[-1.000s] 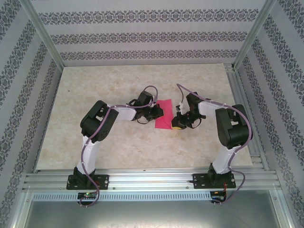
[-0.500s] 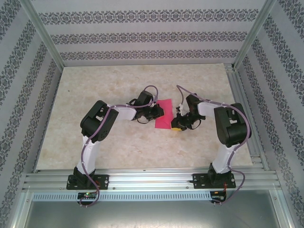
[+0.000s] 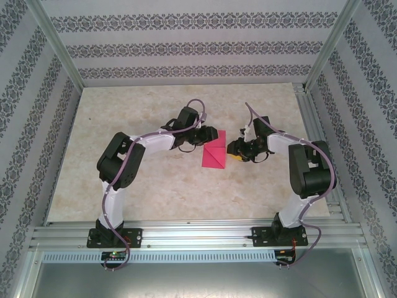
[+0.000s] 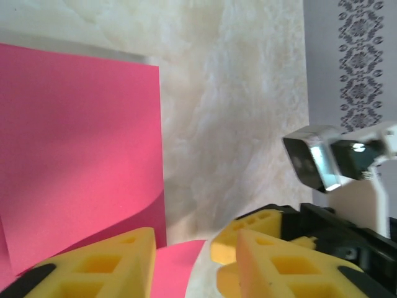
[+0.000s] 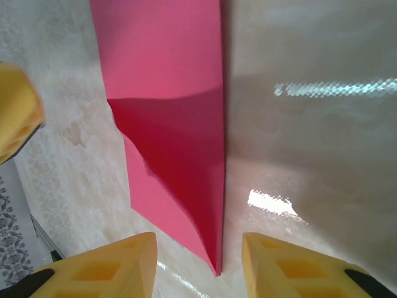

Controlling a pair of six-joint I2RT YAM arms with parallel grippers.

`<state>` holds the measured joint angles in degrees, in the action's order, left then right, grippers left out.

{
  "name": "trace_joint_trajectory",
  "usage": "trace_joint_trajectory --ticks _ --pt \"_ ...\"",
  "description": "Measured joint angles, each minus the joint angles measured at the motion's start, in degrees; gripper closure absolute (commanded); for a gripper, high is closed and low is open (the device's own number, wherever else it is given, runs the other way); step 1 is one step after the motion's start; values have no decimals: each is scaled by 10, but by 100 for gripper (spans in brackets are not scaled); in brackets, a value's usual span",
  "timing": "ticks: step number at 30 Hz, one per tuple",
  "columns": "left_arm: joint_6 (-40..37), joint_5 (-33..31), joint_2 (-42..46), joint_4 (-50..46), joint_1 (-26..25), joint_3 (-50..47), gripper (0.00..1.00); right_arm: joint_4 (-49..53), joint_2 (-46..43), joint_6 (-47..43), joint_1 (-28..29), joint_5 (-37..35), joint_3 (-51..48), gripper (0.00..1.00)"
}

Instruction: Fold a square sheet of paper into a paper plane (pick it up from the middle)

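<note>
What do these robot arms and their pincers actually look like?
The left arm and right arm are white tubes with bulky black joints, lilac cables looping alongside. The left pincer and right pincer have chunky yellow fingers with moulded hollows.

The sheet of paper [image 3: 214,152] lies mid-table, hemmed in by the left gripper [image 3: 206,139] just beside its far left corner and the right gripper [image 3: 233,149] just beside its right edge, so both arms bar the way in from the sides. The table [image 3: 155,186] is bare beyond the paper and in front of it, leaving room to pass there. Patterned walls [image 3: 31,124] and a metal rail [image 3: 317,143] close the edges.
</note>
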<state>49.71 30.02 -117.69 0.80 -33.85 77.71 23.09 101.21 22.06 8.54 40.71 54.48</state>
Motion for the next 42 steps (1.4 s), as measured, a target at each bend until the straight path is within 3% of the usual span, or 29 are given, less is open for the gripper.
trace_joint_trajectory --ticks 5,16,33,42 --pt "3 20 3 7 5 -22 71 -14 32 5 12 -1 3 56" --pt "7 47 3 13 5 -42 81 -32 66 13 22 2 30 64" --pt "9 53 -65 4 5 -25 87 -49 71 25 45 1 37 67" --pt "9 46 -65 0 5 -23 87 -59 71 38 45 2 37 81"
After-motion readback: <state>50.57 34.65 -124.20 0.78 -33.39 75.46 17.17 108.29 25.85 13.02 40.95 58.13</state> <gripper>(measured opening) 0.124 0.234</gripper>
